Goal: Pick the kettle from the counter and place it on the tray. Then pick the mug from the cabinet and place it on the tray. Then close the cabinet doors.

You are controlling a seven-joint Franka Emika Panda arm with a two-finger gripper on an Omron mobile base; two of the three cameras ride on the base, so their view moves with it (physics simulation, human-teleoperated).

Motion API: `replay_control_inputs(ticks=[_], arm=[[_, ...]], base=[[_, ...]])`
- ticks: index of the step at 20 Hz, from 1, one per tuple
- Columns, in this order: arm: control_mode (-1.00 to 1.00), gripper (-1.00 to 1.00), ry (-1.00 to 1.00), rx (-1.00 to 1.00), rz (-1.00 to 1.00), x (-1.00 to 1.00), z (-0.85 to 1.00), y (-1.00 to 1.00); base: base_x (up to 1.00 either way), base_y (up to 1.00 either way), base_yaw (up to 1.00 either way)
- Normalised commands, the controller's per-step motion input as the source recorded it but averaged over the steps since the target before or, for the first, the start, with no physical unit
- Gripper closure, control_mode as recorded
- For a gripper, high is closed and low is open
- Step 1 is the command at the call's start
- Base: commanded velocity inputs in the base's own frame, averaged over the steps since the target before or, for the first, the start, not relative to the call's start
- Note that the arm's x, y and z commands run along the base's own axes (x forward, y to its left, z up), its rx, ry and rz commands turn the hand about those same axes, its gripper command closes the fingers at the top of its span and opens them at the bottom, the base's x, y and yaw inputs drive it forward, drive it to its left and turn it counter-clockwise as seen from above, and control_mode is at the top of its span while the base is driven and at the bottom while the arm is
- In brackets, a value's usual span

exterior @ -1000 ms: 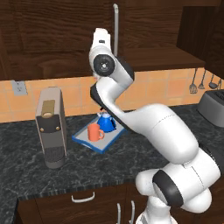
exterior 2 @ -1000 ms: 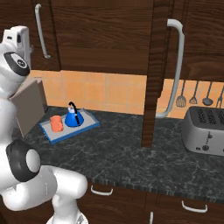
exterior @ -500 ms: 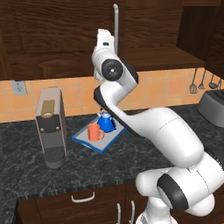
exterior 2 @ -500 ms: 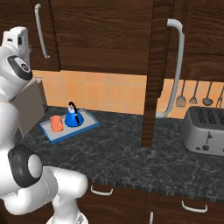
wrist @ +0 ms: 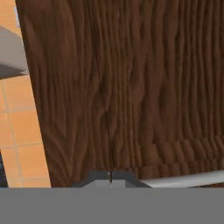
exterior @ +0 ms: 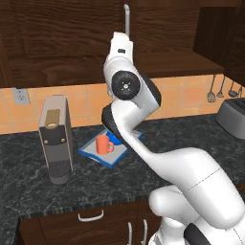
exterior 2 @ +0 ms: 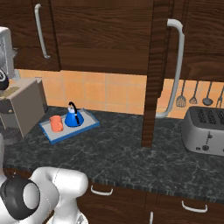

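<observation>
The blue-rimmed tray [exterior 2: 85, 127] lies on the dark counter [exterior 2: 131, 157] and holds the orange mug [exterior 2: 56, 124] and the blue kettle [exterior 2: 73, 117]. In the left base view the mug [exterior: 103, 144] shows on the tray [exterior: 91, 152], with the kettle [exterior: 114, 139] mostly behind my arm. My gripper [wrist: 110, 177] is shut and empty, close up against the wood face of the cabinet's left door [wrist: 131, 87], beside its silver handle [exterior: 127, 13]. The right door [exterior 2: 152, 74] stands open, edge-on, with its bar handle [exterior 2: 176, 65].
A grey coffee machine [exterior: 55, 139] stands left of the tray. At the right end of the counter sits a silver toaster [exterior 2: 204, 131], with utensils [exterior 2: 194, 94] hanging on the tiled wall above it. Drawers with silver handles [exterior 2: 100, 190] run below the counter.
My hand has drawn back from the left door. The tray, mug and kettle have stayed put, and the right door is still open.
</observation>
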Motion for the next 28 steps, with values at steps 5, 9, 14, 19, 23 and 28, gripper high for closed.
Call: replay_control_inputs(ticks=[5,9,14,19,23,28], arm=[[-1.00,1.00,0.12,0.13,-0.05,-0.72,0.00,-0.65],[-1.00,1.00,0.00,0.18,0.00,-0.13,0.00,-0.48],[-1.00,1.00,0.00,0.19,0.00,-0.51,-0.02,-0.36],[-1.00,1.00,-0.02,0.30,-0.07,-0.52,-0.17,-0.22],[-1.00,1.00,0.00,0.43,-0.12,-0.15,-0.03,-0.30],[-1.00,1.00,0.04,0.38,-0.05,0.00,0.00,-0.29]], base=[[0.00,0.00,0.00],[0.00,0.00,0.00],[0.00,0.00,0.00],[0.00,0.00,0.00],[0.00,0.00,0.00],[0.00,0.00,0.00]])
